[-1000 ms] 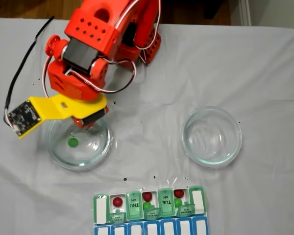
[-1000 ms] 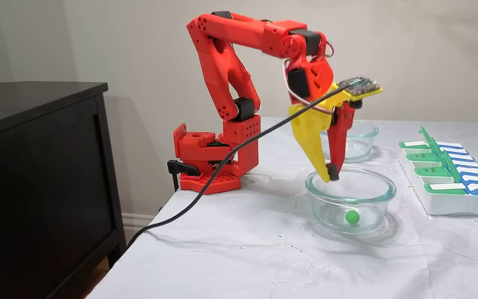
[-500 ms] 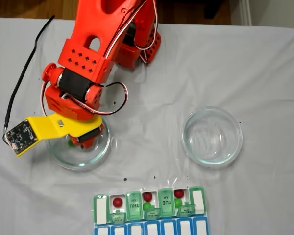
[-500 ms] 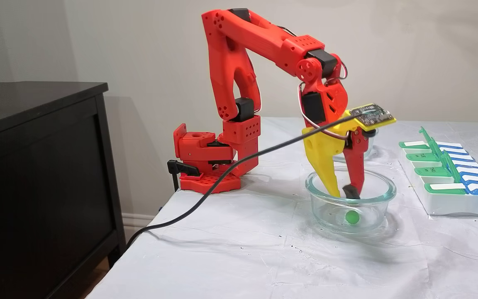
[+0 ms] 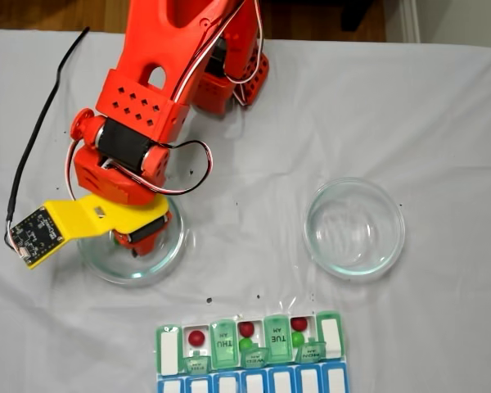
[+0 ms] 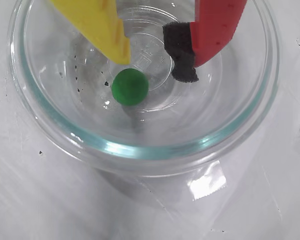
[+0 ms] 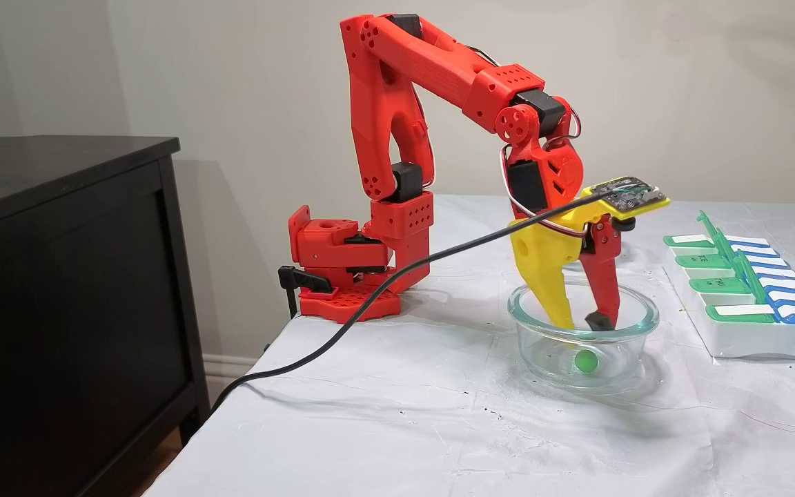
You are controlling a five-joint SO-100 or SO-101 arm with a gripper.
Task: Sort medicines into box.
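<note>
One green medicine ball [image 6: 130, 86] lies on the bottom of a clear glass dish [image 6: 140, 150], also seen as the ball [image 7: 585, 360] in the dish [image 7: 542, 348]. My gripper [image 6: 152, 65] is open inside that dish, its yellow finger and its red, black-padded finger hanging just above the ball; the ball sits right under the yellow tip. From the side the gripper [image 7: 581, 323] dips below the dish rim. From above the gripper [image 5: 139, 237] hides the ball. The box [image 5: 222, 344] holds red balls [image 5: 196, 336] and green balls [image 5: 245, 345] in open cells.
A second glass dish [image 5: 354, 229] stands to the right with nothing in it. The box [image 7: 749, 338] lies right of the dish in the side view. A black cable [image 7: 342, 331] trails off the table's left edge beside a dark cabinet [image 7: 66, 276]. The arm's base [image 7: 342, 276] is at the back.
The gripper came down from above the dish rim into the dish and went from shut to open over the green ball. The ball has stayed in place.
</note>
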